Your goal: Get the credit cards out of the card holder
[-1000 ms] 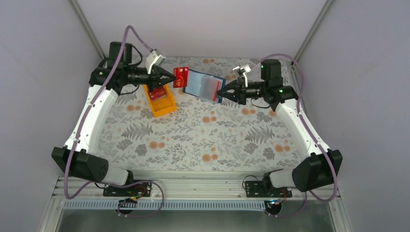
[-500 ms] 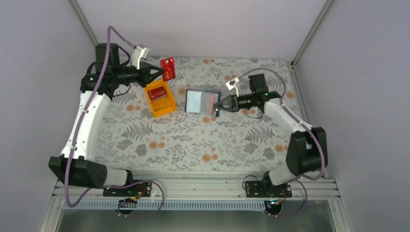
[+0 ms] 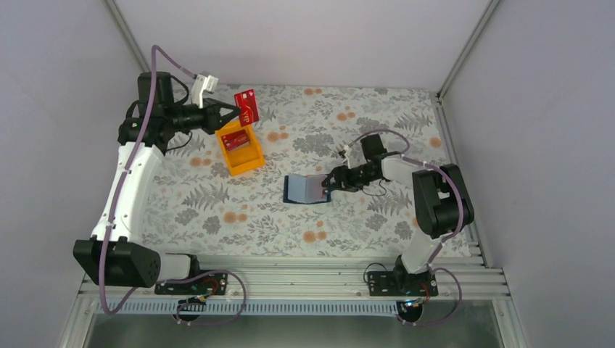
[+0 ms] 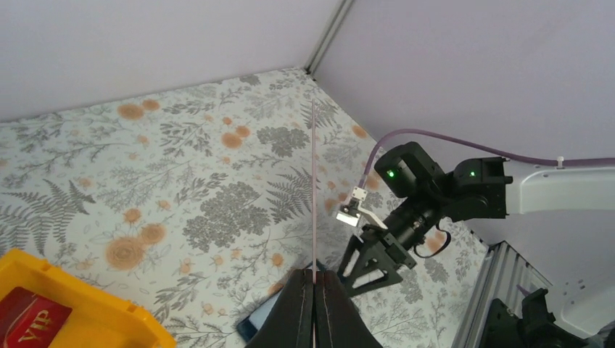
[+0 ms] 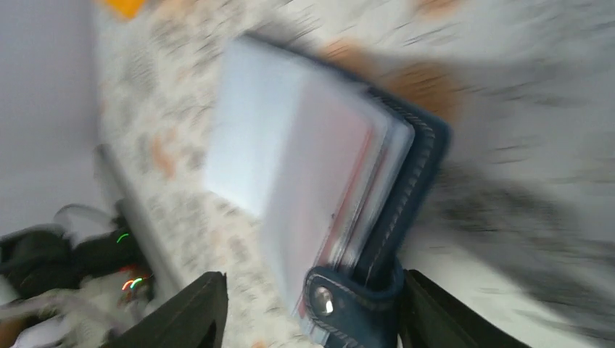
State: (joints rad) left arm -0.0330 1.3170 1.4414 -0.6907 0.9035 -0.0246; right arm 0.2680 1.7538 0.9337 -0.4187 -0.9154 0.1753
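Blue card holder (image 3: 304,188) mid-table at the right gripper (image 3: 327,185); one credit card (image 3: 247,106) aloft at far left.

The card holder is a flat stitched bifold lying open on the flower-printed tablecloth (image 3: 290,225), pale glossy sleeves up. Its studded tab end sits between the right gripper's spread fingers (image 5: 199,312), one finger touching its edge and the other apart. The right wrist view is smeared, so the sleeves' contents cannot be told. Farther back stands a shallow orange tray (image 3: 252,161) of hard plastic, with a second credit card (image 3: 237,138) flat inside. Beyond it, the left gripper (image 3: 233,114) is pressed together on the thin red credit card, above the tray's far end. Its wrist camera sees the card edge-on, as a mere line.
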